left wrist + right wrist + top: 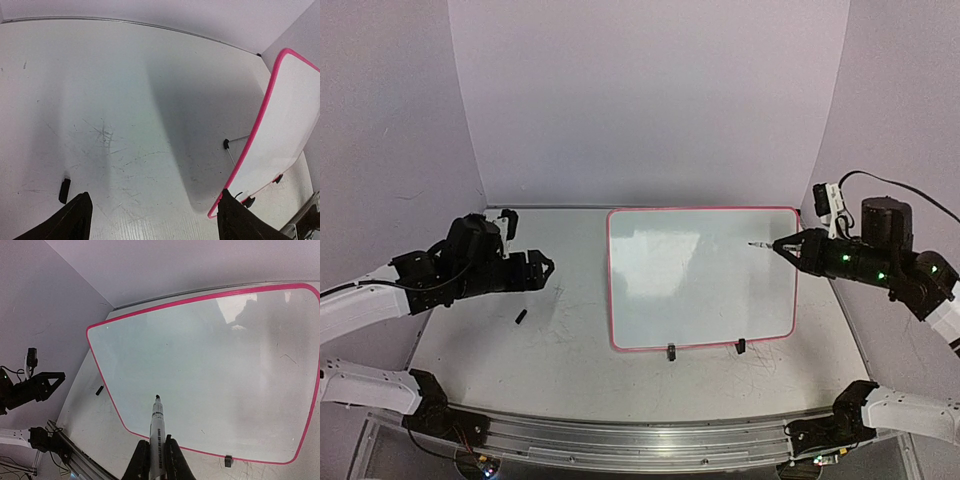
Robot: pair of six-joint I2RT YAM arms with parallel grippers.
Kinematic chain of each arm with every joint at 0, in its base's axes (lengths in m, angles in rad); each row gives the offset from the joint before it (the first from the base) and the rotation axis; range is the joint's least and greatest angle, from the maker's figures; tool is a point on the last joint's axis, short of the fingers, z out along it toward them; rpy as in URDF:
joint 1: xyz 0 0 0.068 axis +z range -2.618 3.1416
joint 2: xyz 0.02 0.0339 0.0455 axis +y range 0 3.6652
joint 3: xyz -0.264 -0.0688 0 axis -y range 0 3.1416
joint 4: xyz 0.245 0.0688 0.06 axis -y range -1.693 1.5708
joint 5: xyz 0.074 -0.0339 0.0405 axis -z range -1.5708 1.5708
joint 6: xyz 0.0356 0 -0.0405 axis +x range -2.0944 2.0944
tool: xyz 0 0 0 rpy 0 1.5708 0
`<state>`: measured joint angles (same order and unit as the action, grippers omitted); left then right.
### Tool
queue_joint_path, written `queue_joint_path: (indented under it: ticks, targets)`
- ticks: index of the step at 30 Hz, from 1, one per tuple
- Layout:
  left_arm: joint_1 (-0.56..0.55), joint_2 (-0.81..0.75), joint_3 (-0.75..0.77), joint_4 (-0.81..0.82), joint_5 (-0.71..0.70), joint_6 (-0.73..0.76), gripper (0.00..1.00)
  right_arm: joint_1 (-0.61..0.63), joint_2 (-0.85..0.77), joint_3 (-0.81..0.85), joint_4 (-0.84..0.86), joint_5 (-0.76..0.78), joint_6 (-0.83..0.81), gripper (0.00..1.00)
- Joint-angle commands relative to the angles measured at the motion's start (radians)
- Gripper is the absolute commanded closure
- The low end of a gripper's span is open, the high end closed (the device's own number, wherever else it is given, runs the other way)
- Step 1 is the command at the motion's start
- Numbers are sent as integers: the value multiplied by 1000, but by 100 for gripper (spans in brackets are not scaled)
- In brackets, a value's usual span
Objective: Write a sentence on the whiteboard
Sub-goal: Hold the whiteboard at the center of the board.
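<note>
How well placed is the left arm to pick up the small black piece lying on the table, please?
Probably well placed. The left gripper is open and empty, hovering close to the small black piece. Only bare table lies between them, and nothing appears to be in the way.

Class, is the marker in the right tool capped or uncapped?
Uncapped: the marker in the right tool ends in a bare narrow nib.

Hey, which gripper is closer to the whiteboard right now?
Right. The right gripper hangs over the whiteboard at its right side, holding a marker pointed across it. The left gripper is over the tabletop, apart from the board's left edge.
</note>
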<state>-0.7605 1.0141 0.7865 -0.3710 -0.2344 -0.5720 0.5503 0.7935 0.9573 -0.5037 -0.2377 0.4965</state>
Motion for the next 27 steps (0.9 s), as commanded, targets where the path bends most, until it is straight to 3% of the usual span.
queue_joint_path:
  ticks: [1, 5, 9, 13, 17, 27]
  targets:
    - [86, 46, 60, 118, 292, 158, 12, 2, -7, 24, 119, -21, -14, 100]
    - [212, 156, 114, 252, 635, 245, 12, 17, 8, 21, 202, -56, 9, 100]
    - [274, 291, 225, 269, 757, 285, 12, 90, 54, 37, 252, -10, 18, 100]
    - [302, 430, 295, 319, 901, 227, 16, 268, 147, 68, 267, 144, 30, 100]
    - [303, 484, 281, 435, 909, 197, 16, 449, 267, 117, 269, 300, 34, 100]
    - [314, 562, 296, 441, 1006, 219, 22, 724, 522, 228, 347, 645, -65, 100]
